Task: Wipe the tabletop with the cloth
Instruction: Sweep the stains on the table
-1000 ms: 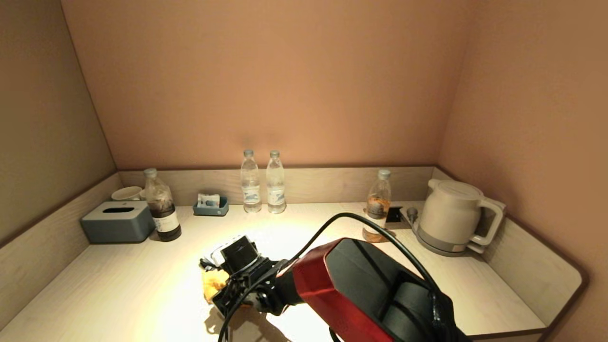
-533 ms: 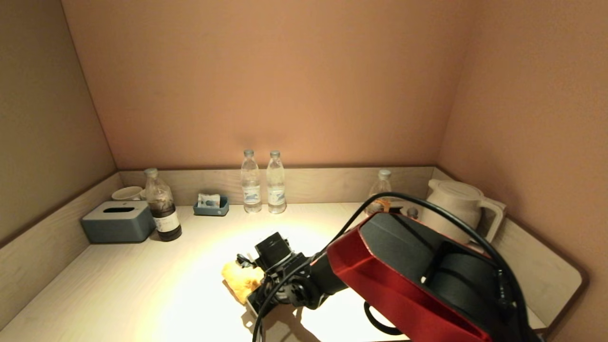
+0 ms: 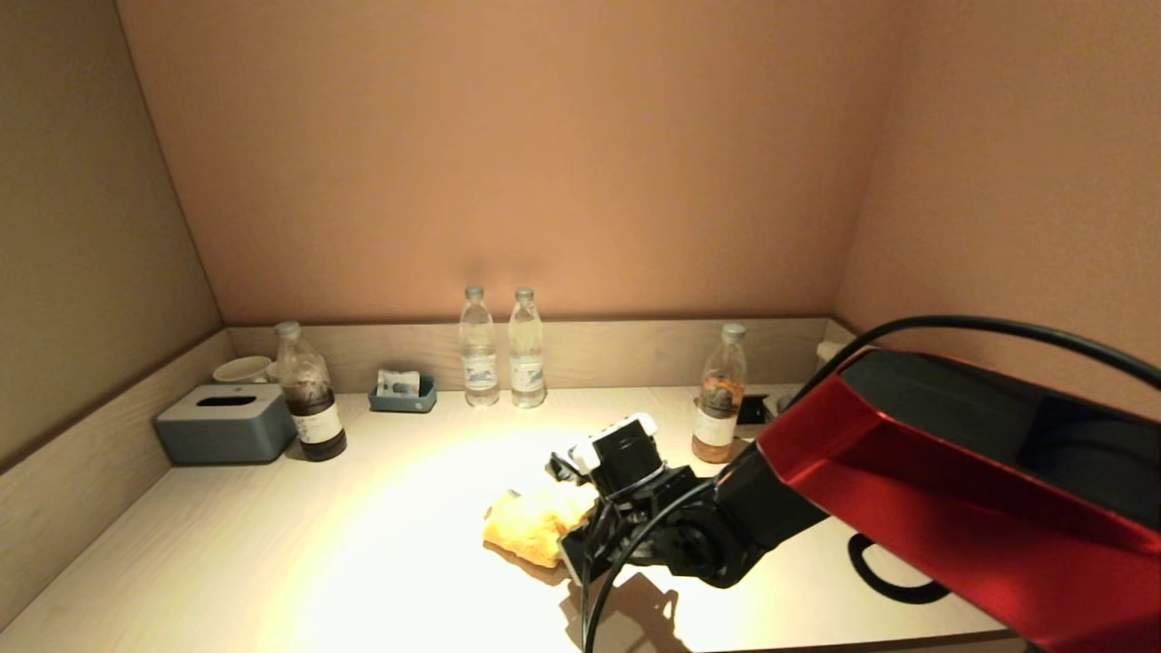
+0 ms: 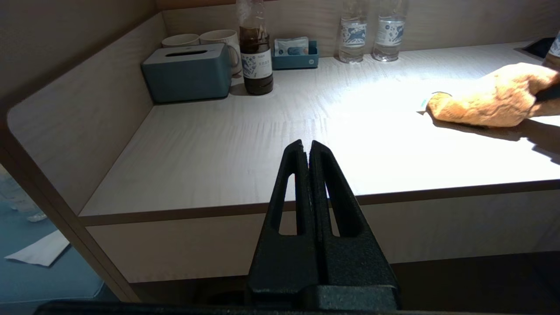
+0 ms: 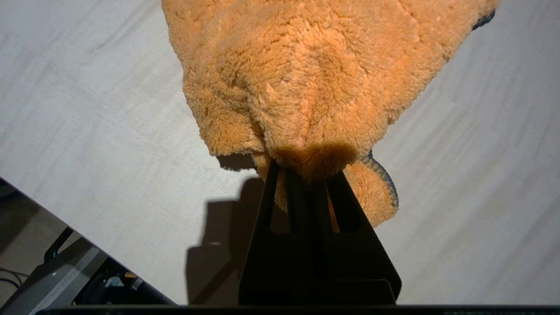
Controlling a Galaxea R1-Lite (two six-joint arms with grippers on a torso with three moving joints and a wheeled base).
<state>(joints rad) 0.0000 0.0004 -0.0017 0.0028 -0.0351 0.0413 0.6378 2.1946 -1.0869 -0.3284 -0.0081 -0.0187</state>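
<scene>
Right end effector (image 3: pixel 580 521) sits low over the middle of the surface (image 3: pixel 299 544), its fingers pinched tight on a bunched edge of the orange fleece cloth (image 3: pixel 535 524). In the right wrist view the cloth (image 5: pixel 306 83) bunches up ahead of the fingertips and lies in a heap on the pale wood, with the near edge of the surface just behind the gripped end. The cloth rests a little right of centre, in the bright pool of light, well apart from the tea bottle (image 3: pixel 719 394) further back and to the right.

The step in hand looks like a wiping stroke, with the cloth pressed down and dragged. A large stretch to the left and the near right corner seem yet to be covered. The next move calls for steady downward pressure while sweeping sideways, getting the cloth spread rather than balled up, and staying clear of the tea bottle and the black cable loop (image 3: pixel 884 567) on the right.

Left end effector (image 4: pixel 310 151) hangs parked off the near edge on the left, fingers pressed together and holding nothing.
</scene>
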